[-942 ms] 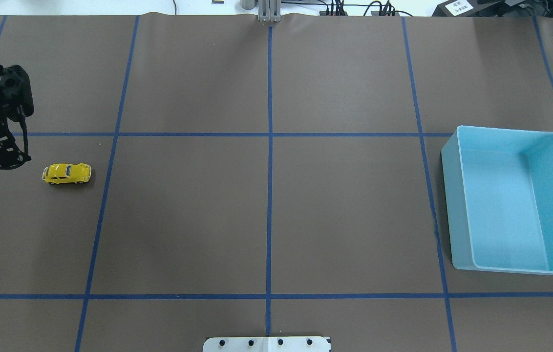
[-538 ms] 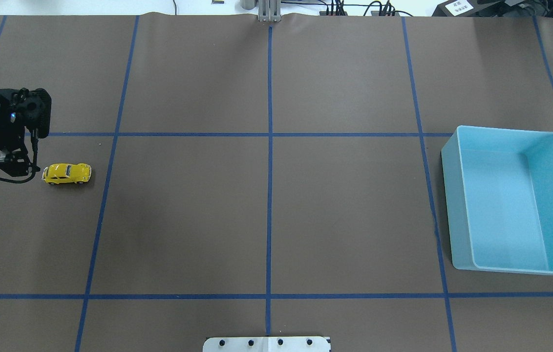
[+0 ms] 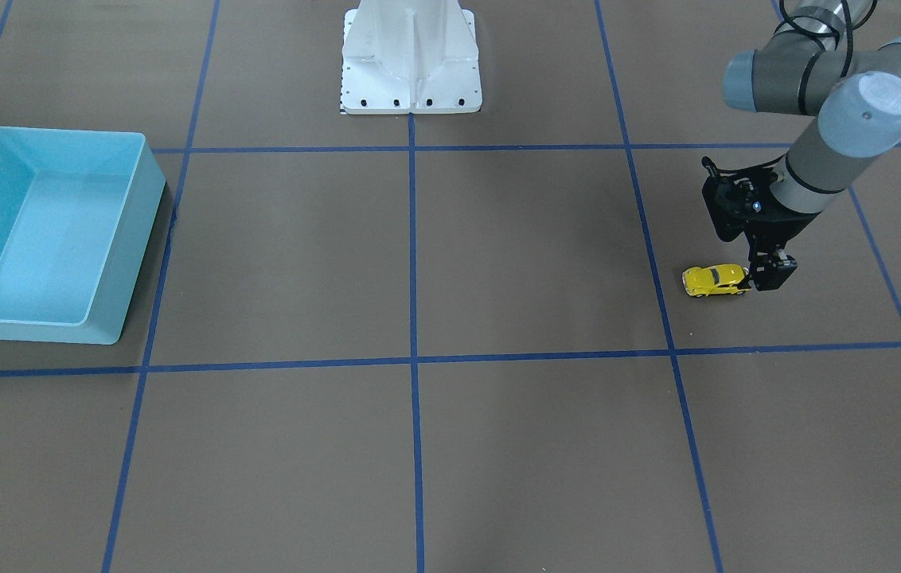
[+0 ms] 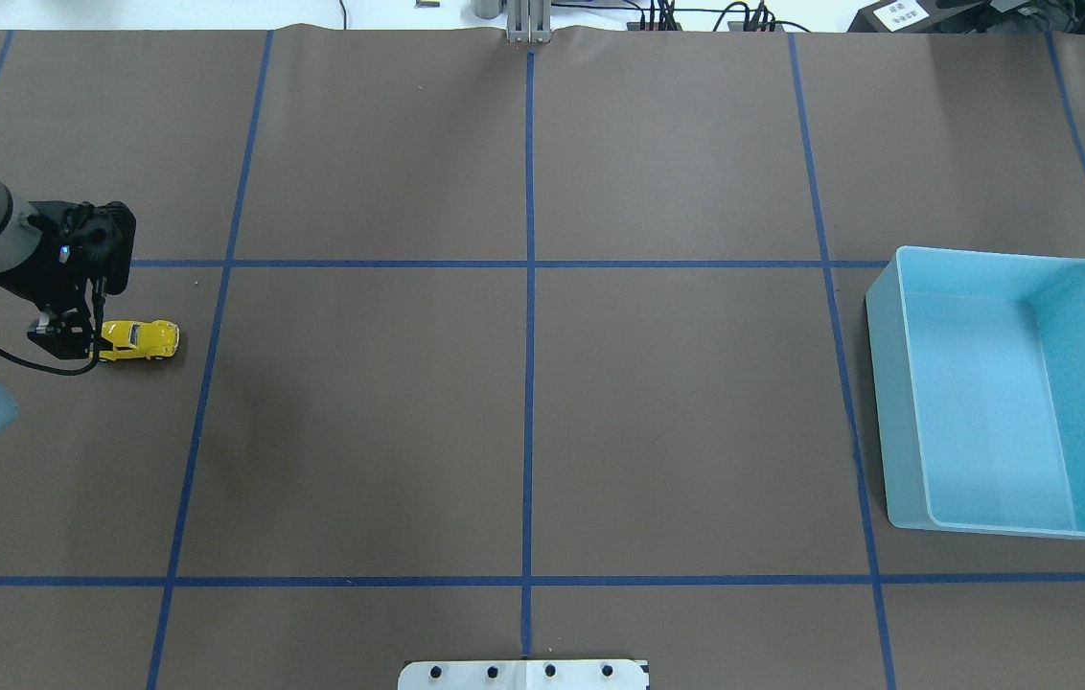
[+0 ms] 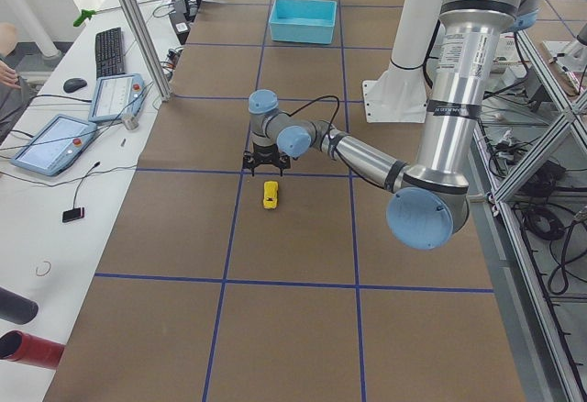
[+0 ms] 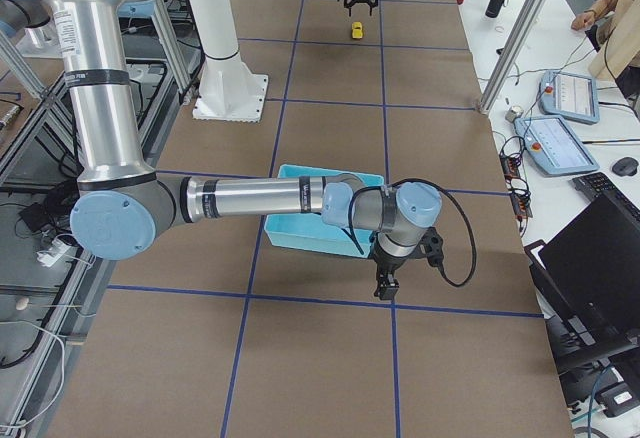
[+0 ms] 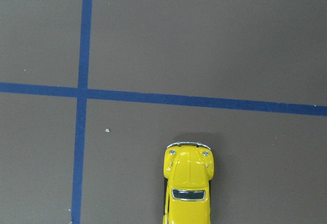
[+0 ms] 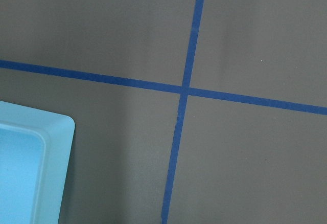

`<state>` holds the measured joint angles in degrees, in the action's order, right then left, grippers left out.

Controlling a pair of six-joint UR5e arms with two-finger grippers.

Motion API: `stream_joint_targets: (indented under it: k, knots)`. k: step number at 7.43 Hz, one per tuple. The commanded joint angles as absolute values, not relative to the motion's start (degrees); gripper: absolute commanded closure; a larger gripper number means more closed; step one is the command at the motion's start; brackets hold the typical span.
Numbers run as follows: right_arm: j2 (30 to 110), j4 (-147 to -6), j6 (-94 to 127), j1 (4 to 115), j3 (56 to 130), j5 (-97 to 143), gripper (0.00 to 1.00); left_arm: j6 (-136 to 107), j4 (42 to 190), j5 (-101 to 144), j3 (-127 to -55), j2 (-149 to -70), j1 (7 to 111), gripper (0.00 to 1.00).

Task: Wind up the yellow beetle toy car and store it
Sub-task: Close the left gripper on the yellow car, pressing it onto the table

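Barely started: yellow beetle toy car (image 4: 145, 337) sits on the bench (image 4: 677, 422), left end effector (image 4: 68, 343) looks spread over one end, wind-up and light blue bin (image 4: 892, 402) stowage both pending.

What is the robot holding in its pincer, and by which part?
Nothing yet. The yellow beetle toy car sits free; the left pincer hovers open at its rear.

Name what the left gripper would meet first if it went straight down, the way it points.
Probably the rear of the yellow beetle toy car, just under the left gripper; height is unclear.
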<state>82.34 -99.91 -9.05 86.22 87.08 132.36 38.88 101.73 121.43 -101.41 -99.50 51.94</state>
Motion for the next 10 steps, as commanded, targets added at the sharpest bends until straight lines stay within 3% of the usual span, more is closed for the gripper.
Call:
stream_joint_targets:
  k: [1,7,10]
  knots:
    - [82.00,-99.84,-9.05,86.22,87.10,132.45,0.00,38.93,102.13,121.55,-98.19,-100.63,50.19,0.00]
    - [81.83,-99.84,-9.14,86.22,88.24,132.36,0.00,38.76,109.67,121.64,-88.34,-102.04,50.10,0.00]
    - [82.00,-99.84,-9.05,86.22,88.33,132.36,0.00,37.71,109.86,126.70,-88.86,-102.04,50.01,0.00]
